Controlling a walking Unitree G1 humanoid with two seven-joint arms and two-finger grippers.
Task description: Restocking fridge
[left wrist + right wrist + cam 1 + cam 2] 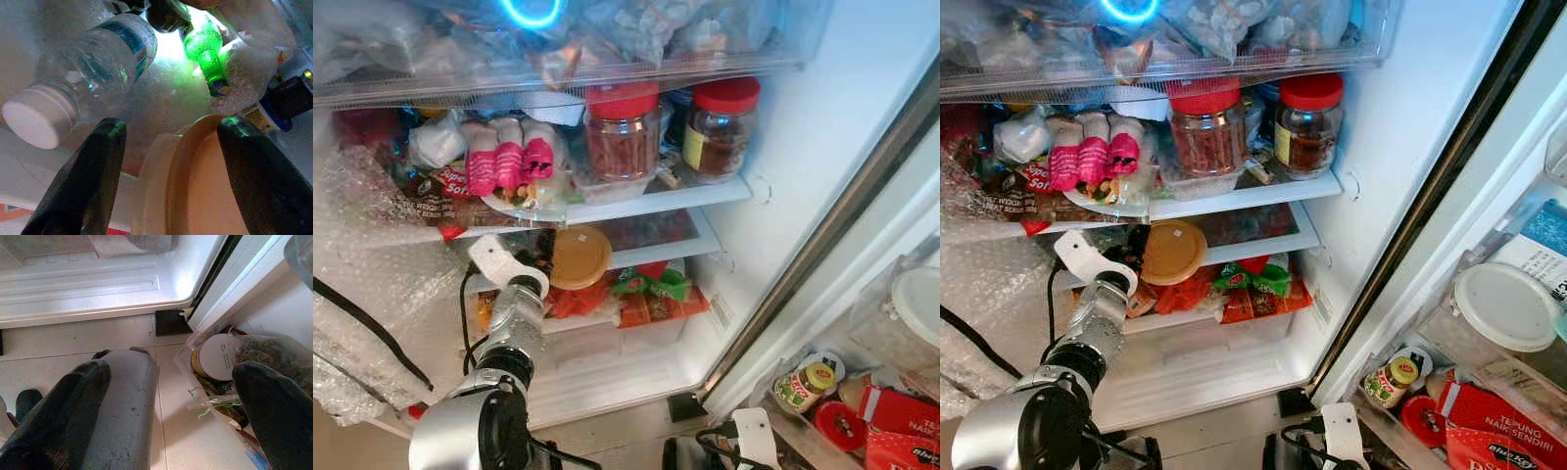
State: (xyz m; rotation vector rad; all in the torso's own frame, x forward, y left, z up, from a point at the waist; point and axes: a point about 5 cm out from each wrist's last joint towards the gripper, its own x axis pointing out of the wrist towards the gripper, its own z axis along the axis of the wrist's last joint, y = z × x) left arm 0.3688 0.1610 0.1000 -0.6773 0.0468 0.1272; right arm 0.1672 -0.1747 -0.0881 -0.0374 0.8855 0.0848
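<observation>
The fridge stands open in front of me. My left arm [514, 328] reaches onto its lower shelf beside a round tub with an orange lid [579, 257]. In the left wrist view my left gripper [173, 129] is open, and the tub [205, 186] lies between and just ahead of its fingers. Behind it lie a clear water bottle [98, 63] and a green bottle [208, 54]. My right gripper [173, 372] hangs open and empty low over the tiled floor [73, 338], by the fridge's bottom corner.
Two red-lidded jars [622, 132] and pink-wrapped packs [509, 162] fill the shelf above. Green and red packets [651, 294] lie under the tub. The door bin at right holds a yellow-lidded jar [808, 384], a red box [901, 421] and a white-lidded container [1503, 305]. Bubble wrap [372, 255] covers the left.
</observation>
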